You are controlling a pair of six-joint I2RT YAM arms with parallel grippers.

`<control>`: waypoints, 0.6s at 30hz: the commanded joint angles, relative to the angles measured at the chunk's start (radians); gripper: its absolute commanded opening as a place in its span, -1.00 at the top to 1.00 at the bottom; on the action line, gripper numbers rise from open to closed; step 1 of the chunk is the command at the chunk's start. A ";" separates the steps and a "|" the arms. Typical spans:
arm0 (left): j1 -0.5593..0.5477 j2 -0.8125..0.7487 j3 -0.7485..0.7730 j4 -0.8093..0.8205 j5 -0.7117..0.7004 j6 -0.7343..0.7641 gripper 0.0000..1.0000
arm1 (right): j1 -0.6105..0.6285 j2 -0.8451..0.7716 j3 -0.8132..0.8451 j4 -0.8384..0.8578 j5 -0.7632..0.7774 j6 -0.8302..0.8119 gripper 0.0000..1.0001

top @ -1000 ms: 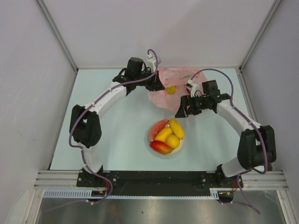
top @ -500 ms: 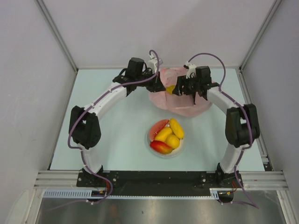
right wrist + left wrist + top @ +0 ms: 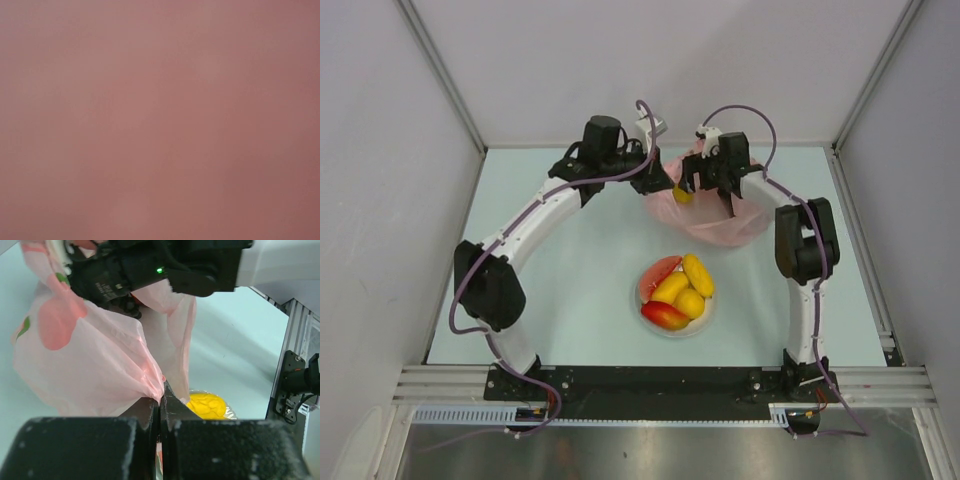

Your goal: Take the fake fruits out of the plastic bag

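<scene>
Extraction step. Left gripper [image 3: 160, 405] pinches the thin translucent pink plastic bag [image 3: 725, 226], one o'clock from the white round plate [image 3: 638, 297]. Right gripper [image 3: 698, 186] is apparently inside its mouth, wide open. Next: close around the yellow oval plastic fruit [image 3: 684, 196] at the bag's nine o'clock.

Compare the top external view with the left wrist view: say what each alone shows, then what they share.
Only top external: the glossy red-orange plastic mango and pinkish-red plastic slice on the white round plate. Only left wrist: the left claw pinched shut on an edge of the thin translucent pink plastic bag. Both: that bag and the right claw, inside its mouth.
</scene>
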 commanded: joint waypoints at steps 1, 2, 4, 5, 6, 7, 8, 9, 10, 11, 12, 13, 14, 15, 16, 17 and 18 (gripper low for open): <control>-0.011 0.026 0.057 -0.022 0.039 0.041 1.00 | 0.030 0.121 0.123 0.013 0.029 -0.033 -0.85; -0.013 0.039 0.059 -0.022 0.036 0.041 0.99 | 0.032 0.140 0.140 0.013 0.037 -0.038 -0.85; -0.014 0.051 0.071 -0.025 0.037 0.041 1.00 | 0.037 0.192 0.189 0.011 0.046 -0.041 -0.85; -0.014 0.060 0.079 -0.026 0.034 0.041 1.00 | 0.040 0.204 0.201 0.014 0.046 -0.044 -0.84; -0.014 0.065 0.080 -0.028 0.029 0.039 0.99 | 0.041 0.226 0.221 0.017 0.047 -0.055 -0.79; -0.014 0.066 0.083 -0.028 0.028 0.039 0.99 | 0.044 0.234 0.229 0.019 0.046 -0.061 -0.73; -0.014 0.071 0.088 -0.029 0.020 0.041 1.00 | 0.041 0.240 0.237 0.019 0.044 -0.066 -0.66; -0.014 0.075 0.089 -0.031 0.016 0.041 1.00 | 0.037 0.238 0.241 0.025 0.044 -0.063 -0.44; -0.014 0.077 0.093 -0.032 0.010 0.041 0.99 | 0.032 0.218 0.231 0.038 0.025 -0.056 -0.32; -0.014 0.078 0.093 -0.032 0.003 0.064 0.99 | 0.026 0.203 0.223 0.061 0.008 -0.050 -0.20; -0.014 0.082 0.094 -0.035 -0.003 0.073 1.00 | 0.015 0.185 0.215 0.072 -0.008 -0.049 -0.01; -0.014 0.083 0.094 -0.037 -0.012 0.076 0.99 | 0.012 0.131 0.200 0.081 -0.032 -0.064 0.03; -0.014 0.085 0.096 -0.040 -0.023 0.079 0.99 | 0.009 0.105 0.174 0.079 -0.051 -0.076 0.06; -0.013 0.086 0.097 -0.040 -0.041 0.078 0.99 | 0.001 0.073 0.160 0.063 -0.072 -0.092 0.08; -0.011 0.091 0.099 -0.039 -0.050 0.076 0.99 | -0.002 0.044 0.146 0.045 -0.118 -0.130 0.09; -0.011 0.092 0.106 -0.034 -0.056 0.075 1.00 | -0.005 -0.016 0.117 -0.008 -0.141 -0.148 0.10; -0.010 0.097 0.112 -0.031 -0.070 0.069 1.00 | -0.014 -0.044 0.096 -0.035 -0.188 -0.168 0.10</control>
